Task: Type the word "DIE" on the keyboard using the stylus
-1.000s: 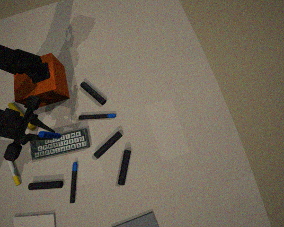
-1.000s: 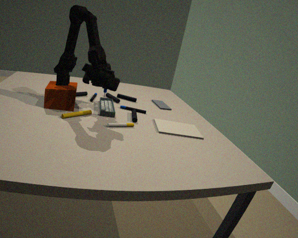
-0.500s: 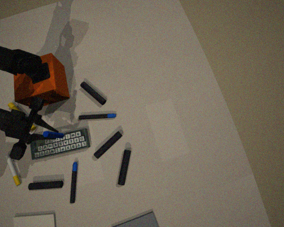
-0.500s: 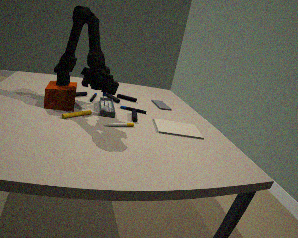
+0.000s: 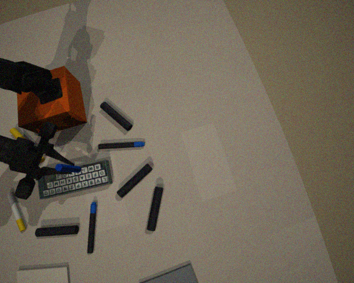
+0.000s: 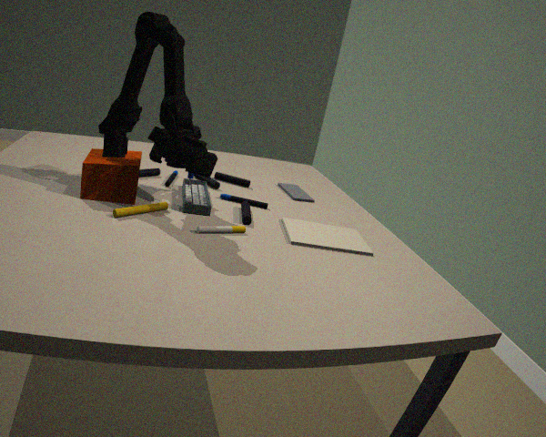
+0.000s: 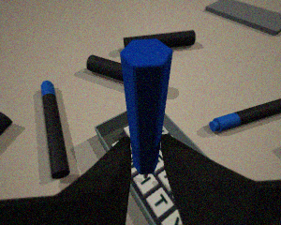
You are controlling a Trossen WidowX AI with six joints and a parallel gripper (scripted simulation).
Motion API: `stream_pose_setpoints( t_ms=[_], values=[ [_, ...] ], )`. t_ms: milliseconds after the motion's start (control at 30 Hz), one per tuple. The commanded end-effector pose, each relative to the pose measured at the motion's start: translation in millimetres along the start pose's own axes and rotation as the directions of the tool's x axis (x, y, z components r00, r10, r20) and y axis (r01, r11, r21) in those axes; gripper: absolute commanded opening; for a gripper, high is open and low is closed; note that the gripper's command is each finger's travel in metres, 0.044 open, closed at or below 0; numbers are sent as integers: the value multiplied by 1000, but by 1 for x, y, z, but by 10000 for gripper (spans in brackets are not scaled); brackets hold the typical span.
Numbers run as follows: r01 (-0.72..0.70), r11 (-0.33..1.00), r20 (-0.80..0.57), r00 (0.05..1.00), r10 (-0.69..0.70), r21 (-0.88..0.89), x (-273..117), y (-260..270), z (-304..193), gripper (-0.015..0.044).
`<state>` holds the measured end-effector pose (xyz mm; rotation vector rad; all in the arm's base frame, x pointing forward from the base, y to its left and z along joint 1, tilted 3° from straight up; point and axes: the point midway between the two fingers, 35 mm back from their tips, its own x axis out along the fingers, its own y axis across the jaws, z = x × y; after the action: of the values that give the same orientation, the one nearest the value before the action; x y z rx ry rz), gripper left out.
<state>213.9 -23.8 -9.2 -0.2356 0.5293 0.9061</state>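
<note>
A small grey-green keyboard [image 5: 110, 171] [image 6: 197, 209] [image 7: 110, 128] with white letter keys lies on the desk. My gripper [image 5: 72, 167] [image 7: 145, 142] is shut on the blue stylus [image 5: 66, 168] [image 7: 146, 89], whose thick end points up at the wrist camera. The stylus's lower end is over the top row, around the I key, beside the T key [image 7: 161, 202]. Whether it touches a key is hidden. In the top view the D key [image 5: 49, 184] and the E key [image 5: 87, 175] show in the middle row. The fingers are hidden behind the arm in the exterior view.
An orange block [image 5: 75, 94] [image 6: 109, 180] stands beside the keyboard under the arm's base. Several black cylinders and blue-capped pens [image 5: 92, 226] lie around it, with a white-yellow pen [image 5: 17, 216] and a yellow rod [image 6: 141, 209]. A pale pad [image 6: 327, 235] and grey slab [image 6: 295, 192] lie farther off.
</note>
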Motion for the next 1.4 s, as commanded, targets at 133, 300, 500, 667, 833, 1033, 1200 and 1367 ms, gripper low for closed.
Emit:
stream_pose_setpoints(
  t_ms=[133,300,500,667,833,1033,1200,1367],
  values=[
    [-1,1000,3,1000,1,-4,2,1,-4,81],
    [-1,1000,3,1000,1,-4,4,1,-6,81],
    [-1,1000,3,1000,1,-4,5,1,-8,81],
    [-1,1000,3,1000,1,-4,6,1,-10,81],
    [-1,1000,3,1000,1,-4,6,1,-10,81],
    [-1,1000,3,1000,1,-4,6,1,-10,81],
    [-1,1000,3,1000,1,-4,2,0,-3,81],
    [0,1000,3,1000,0,-5,-7,0,12,81]
  ],
)
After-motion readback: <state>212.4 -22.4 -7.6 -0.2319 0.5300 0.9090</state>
